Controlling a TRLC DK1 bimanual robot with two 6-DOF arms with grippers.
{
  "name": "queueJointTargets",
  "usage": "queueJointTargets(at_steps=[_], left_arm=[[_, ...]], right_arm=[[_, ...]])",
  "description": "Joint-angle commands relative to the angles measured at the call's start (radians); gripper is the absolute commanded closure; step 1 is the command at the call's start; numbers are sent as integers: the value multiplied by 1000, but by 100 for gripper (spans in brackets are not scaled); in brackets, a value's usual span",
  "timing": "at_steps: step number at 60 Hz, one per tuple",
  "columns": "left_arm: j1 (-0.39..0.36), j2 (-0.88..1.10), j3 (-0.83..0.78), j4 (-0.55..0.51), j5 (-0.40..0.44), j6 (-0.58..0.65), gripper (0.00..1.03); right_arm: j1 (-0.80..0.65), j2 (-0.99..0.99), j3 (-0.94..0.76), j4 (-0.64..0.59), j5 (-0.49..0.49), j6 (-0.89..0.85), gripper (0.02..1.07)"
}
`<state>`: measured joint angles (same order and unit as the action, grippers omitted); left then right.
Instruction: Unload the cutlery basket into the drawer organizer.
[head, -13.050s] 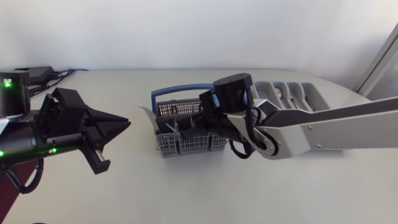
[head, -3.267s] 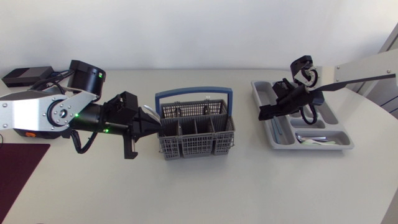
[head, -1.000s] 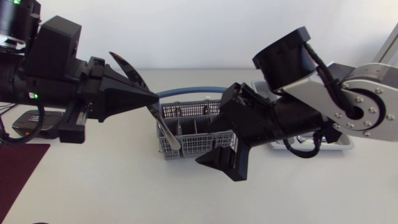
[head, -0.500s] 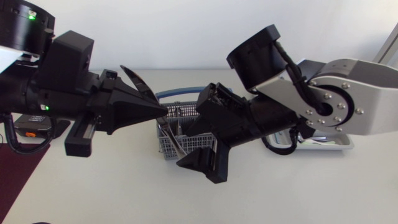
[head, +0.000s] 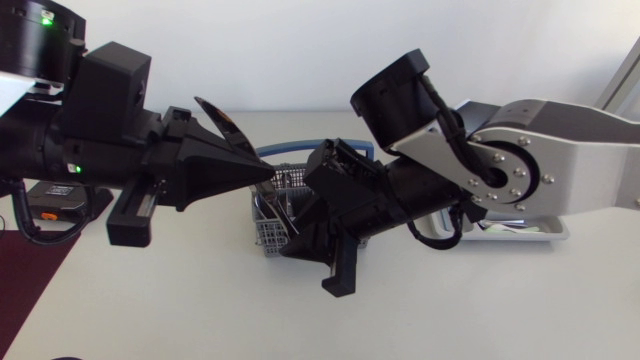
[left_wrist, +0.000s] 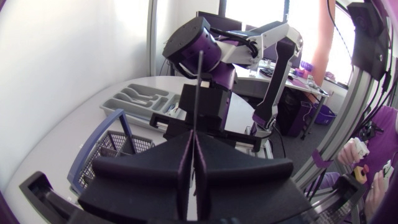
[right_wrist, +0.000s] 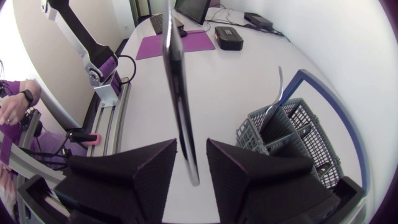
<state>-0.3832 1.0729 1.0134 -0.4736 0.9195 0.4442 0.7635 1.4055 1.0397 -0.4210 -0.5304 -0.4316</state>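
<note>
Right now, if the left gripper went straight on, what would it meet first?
Likely the right gripper, close ahead; the utensil the left gripper holds reaches between its open fingers.

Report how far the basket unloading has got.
Done: cannot tell; the grey drawer organizer is too small to read. In hand: left gripper, jaws shut on a long silver cutlery piece, its end between the right gripper's open jaws. To do: a silver handle stands in the grey mesh basket.

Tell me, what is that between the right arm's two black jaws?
A long silver cutlery piece, seen edge-on in the right wrist view; the jaws stand open around it.
</note>
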Motion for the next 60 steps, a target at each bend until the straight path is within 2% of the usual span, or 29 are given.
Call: queueJointTargets(at_steps=[1, 12, 20, 22, 34, 45, 52, 60], left_arm=[[-8, -7, -24, 12, 25, -16, 100], [-2, -7, -32, 13, 27, -16, 100], [3, -7, -32, 23, 27, -19, 98], [10, -7, -32, 46, 25, -44, 86], [33, 1, 5, 130, 21, -121, 54], [63, 5, 30, 220, -33, -222, 40], [79, -4, 45, 244, -80, -249, 38], [141, -7, 51, 273, -125, -262, 35]], right_arm=[[-9, 1, -15, 5, -17, -15, 84], [-16, 0, -15, -16, -56, -18, 100], [-18, -8, -29, -21, -59, -21, 102], [-18, -11, -33, -28, -59, -24, 102], [-16, -11, -66, -56, -48, -39, 102], [-53, -30, -116, -67, -39, -53, 102], [-122, -68, -139, -88, -36, -68, 102], [-242, -131, -159, -119, -25, -91, 102]])
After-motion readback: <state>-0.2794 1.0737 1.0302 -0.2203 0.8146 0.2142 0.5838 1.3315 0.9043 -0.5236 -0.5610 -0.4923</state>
